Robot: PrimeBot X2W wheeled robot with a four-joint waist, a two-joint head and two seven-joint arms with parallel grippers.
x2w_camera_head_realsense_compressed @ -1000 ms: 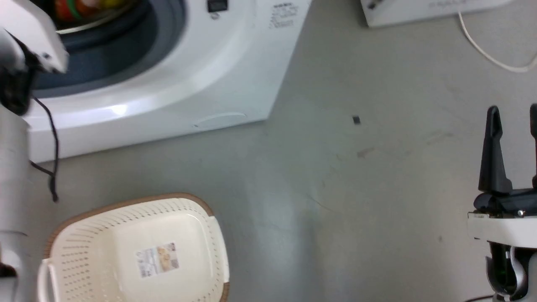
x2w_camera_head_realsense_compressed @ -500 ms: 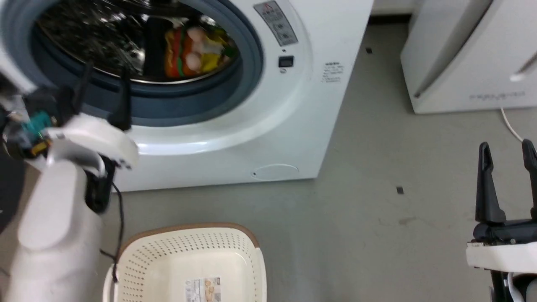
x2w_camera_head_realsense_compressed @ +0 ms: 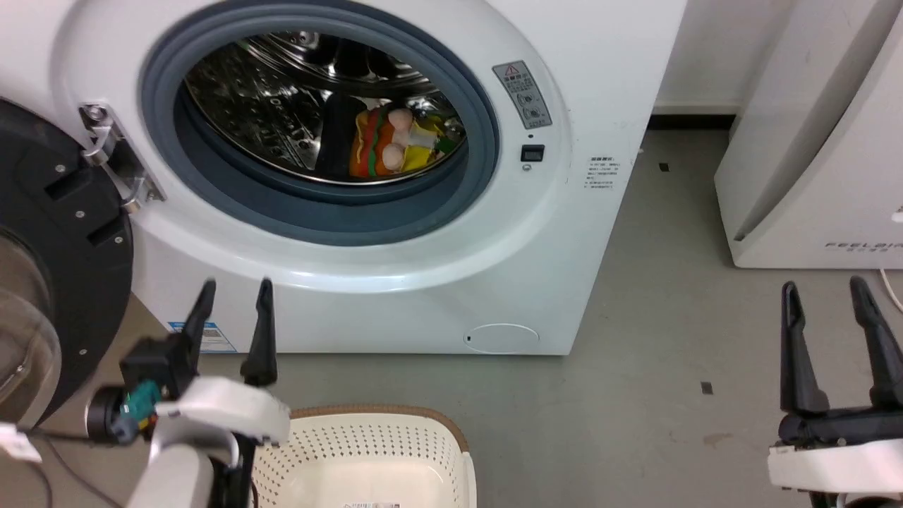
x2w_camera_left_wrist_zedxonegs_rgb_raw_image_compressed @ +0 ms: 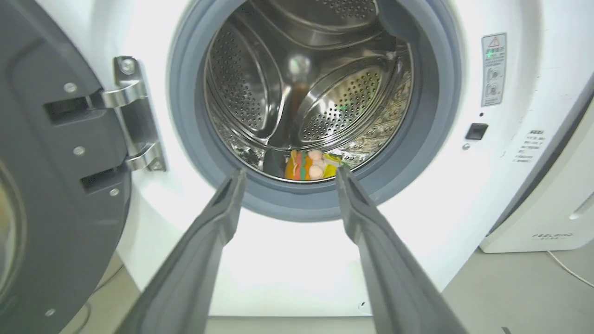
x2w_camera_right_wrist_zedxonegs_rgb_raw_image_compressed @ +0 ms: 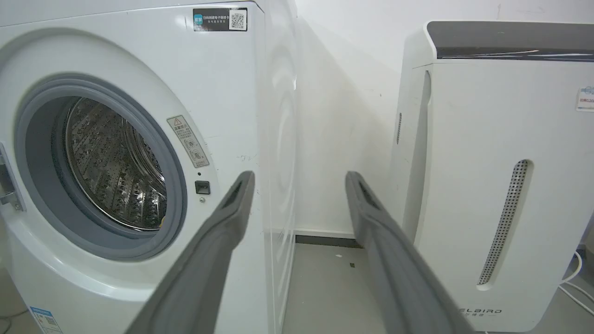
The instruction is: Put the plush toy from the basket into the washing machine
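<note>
The small yellow-orange-red plush toy (x2w_camera_head_realsense_compressed: 391,144) lies low inside the large white front-loading washing machine (x2w_camera_head_realsense_compressed: 423,282) — likely delivered, so the left gripper (x2w_camera_head_realsense_compressed: 236,284), near the cream perforated plastic basket (x2w_camera_head_realsense_compressed: 367,451), and the right gripper (x2w_camera_head_realsense_compressed: 823,286) hang spread, empty.

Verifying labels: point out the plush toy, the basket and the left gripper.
plush toy (x2w_camera_head_realsense_compressed: 377,152), head view, its orange-and-yellow body.
basket (x2w_camera_head_realsense_compressed: 367,437), head view, its perforated wall.
left gripper (x2w_camera_head_realsense_compressed: 236,286), head view, midway between its fingertips.
</note>
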